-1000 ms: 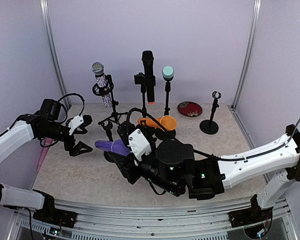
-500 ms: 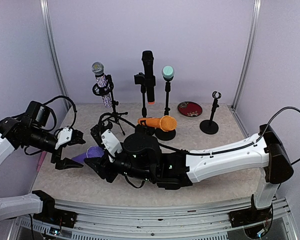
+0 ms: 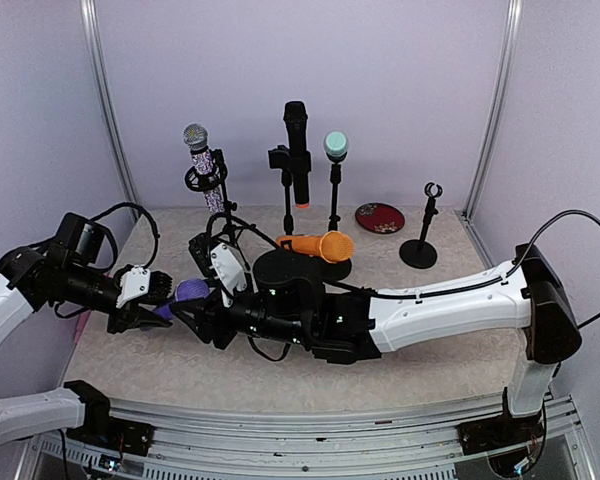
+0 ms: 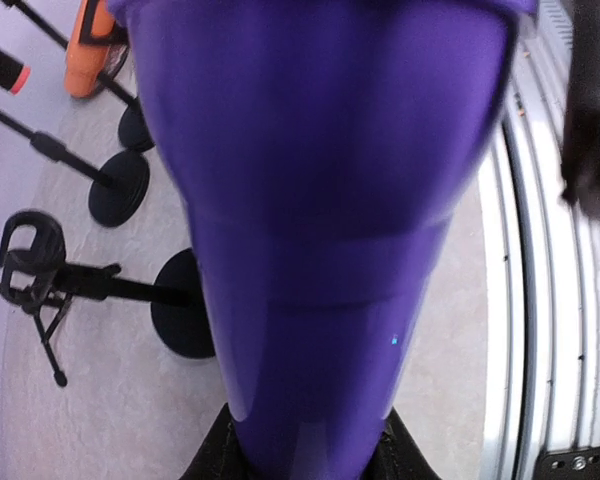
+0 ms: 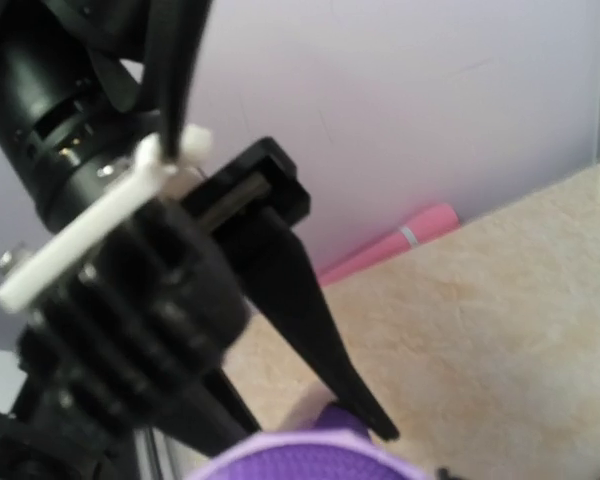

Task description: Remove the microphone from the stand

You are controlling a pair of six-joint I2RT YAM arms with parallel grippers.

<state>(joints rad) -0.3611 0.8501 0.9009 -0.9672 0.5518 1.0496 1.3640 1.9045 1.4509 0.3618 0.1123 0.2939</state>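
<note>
A purple microphone (image 3: 188,291) hangs low over the table at left of centre, held between both arms. My left gripper (image 3: 152,302) is shut on its body, which fills the left wrist view (image 4: 320,200) with black jaw parts on either side at the bottom. My right gripper (image 3: 205,310) holds it from the other side. The microphone's mesh head (image 5: 310,462) sits at the bottom of the right wrist view, with a left finger (image 5: 310,330) touching the purple just beyond it. An empty stand clip (image 4: 30,250) stands apart from the microphone.
At the back, a sparkly microphone (image 3: 202,160), a black one (image 3: 298,150) and a teal-headed one (image 3: 336,147) are on stands. An orange microphone (image 3: 315,245) lies across its stand. An empty stand (image 3: 425,225), a red dish (image 3: 380,217) and a pink microphone (image 5: 390,245) are nearby.
My right arm carried the purple microphone leftward. My left gripper, open a second ago, came over and closed on the microphone.
</note>
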